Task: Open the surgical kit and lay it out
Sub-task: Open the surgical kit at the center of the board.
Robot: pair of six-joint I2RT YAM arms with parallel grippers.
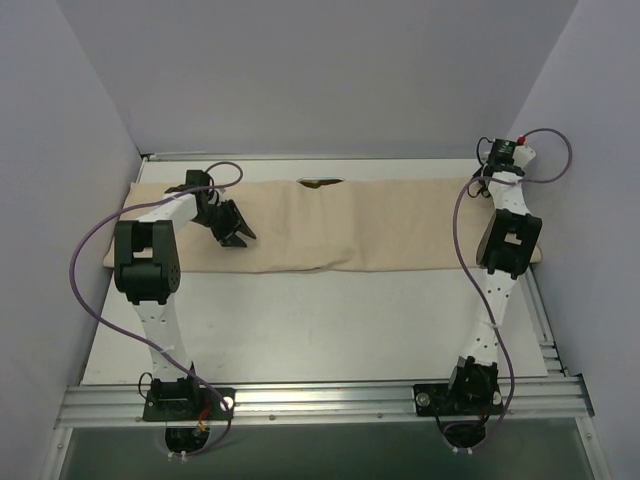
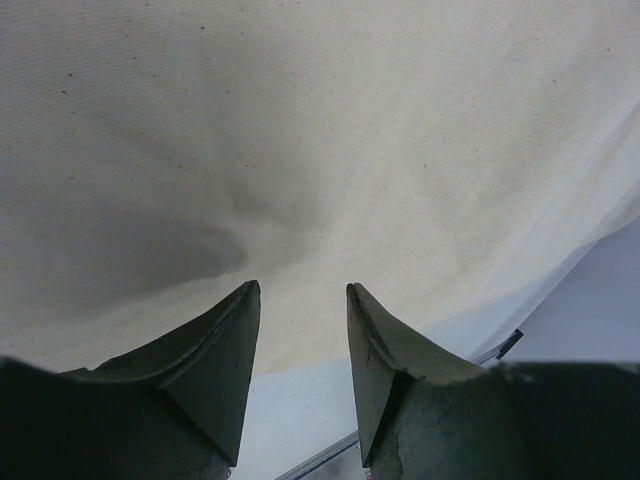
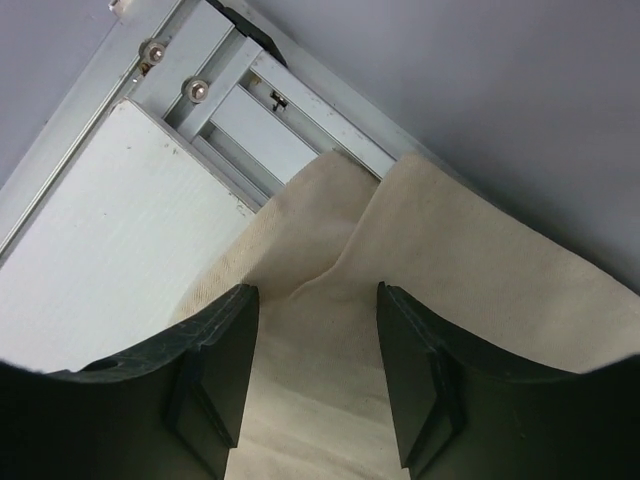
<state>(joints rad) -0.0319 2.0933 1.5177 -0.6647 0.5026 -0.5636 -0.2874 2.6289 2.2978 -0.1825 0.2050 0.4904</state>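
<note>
Item one, left side: I am reading the left gripper as hanging low over the left part of the cloth wrap, its fingers standing about half apart and closing on nothing; its wrist view is showing mostly smooth beige fabric with one soft dimple beneath, and the worktop, metal rail and wall past the cloth's edge. Item two, centre: the cloth wrap is lying as a long folded band across the far part of the worktop, running almost from wall to wall, with the near half of the worktop carrying nothing of the kit. Item three, centre far edge: a small dark gap is showing in the fold line; I cannot tell what is lying inside it. Item four, right side: the right gripper is hovering at the far right end of the band, its fingers parted and gripping nothing, with a folded cloth edge running between them toward the metal frame rail. Progress entry: I am judging the job as being at an early stage, since the wrap is lying folded over along its whole length and no tray or instruments are showing anywhere. Outstanding: turning back the remaining folds, exposing the contents, then setting each piece out on the cloth.
</note>
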